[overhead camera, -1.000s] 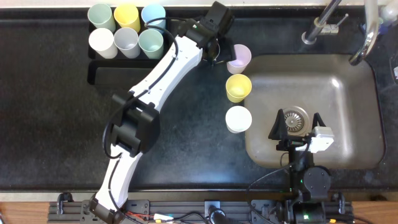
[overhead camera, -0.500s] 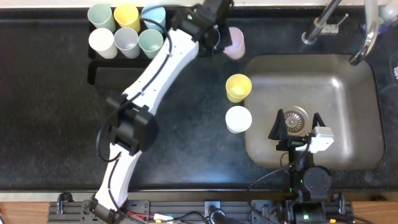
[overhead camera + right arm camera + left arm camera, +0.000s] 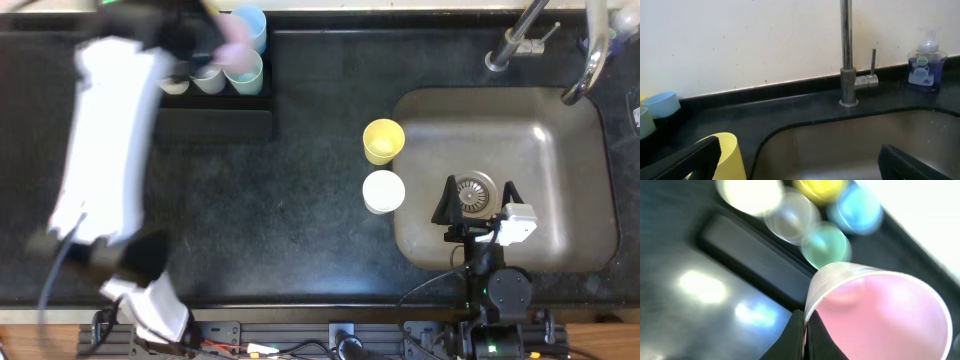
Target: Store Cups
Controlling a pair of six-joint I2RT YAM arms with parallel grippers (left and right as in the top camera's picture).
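My left gripper (image 3: 803, 336) is shut on the rim of a pink cup (image 3: 880, 315), held above the black tray (image 3: 745, 245) at the counter's back left. In the top view the pink cup (image 3: 237, 38) hangs by the tray's right-hand cups, with the left arm blurred. The tray (image 3: 215, 122) holds several cups, among them a blue one (image 3: 250, 20) and a green one (image 3: 245, 72). A yellow cup (image 3: 383, 140) and a white cup (image 3: 383, 191) stand on the counter beside the sink. My right gripper (image 3: 476, 200) rests open over the sink, nothing in it.
The steel sink (image 3: 560, 150) fills the right side, with a faucet (image 3: 520, 40) behind it and a soap bottle (image 3: 925, 62) at the back. The wall runs along the counter's far edge. Dark counter lies open between the tray and the sink.
My left arm lifted the pink cup from beside the sink and swung it left to above the tray. The right arm has not moved.
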